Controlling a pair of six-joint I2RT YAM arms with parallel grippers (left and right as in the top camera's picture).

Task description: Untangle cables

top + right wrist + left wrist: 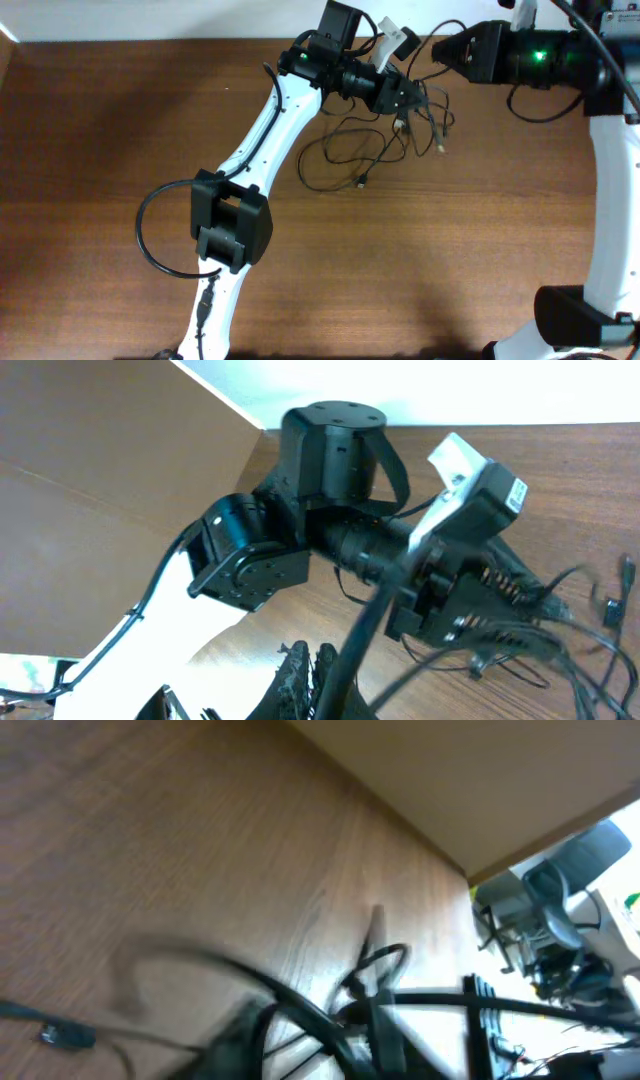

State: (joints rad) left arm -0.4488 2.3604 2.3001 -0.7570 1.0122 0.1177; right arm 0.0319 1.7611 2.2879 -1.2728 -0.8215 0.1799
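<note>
Right gripper [312, 660] is closest in its wrist view, jaws closed, dark fingertips together. One black strand [372, 630] rises from just beside those tips toward the left gripper; can't tell if it is pinched or only passing.

Next out, the left gripper [410, 100] sits tilted over the tangle, with thin strands fanning from its tip. Its jaw state: cannot tell, since its own wrist view is blurred and the fingers don't resolve.

The cables [402, 126] lie on the brown worktop [120, 150] near the far edge, right of centre. They form a small knot under the left gripper, with loose loops spreading toward the middle. One silvery plug [360, 183] lies at the near side of the loops, apart from the knot. One thin line runs from the knot up to the right gripper.

The left arm [255, 140] comes in from the near edge and the right arm [605, 200] from the right edge. The two grippers are near each other at the far edge.
</note>
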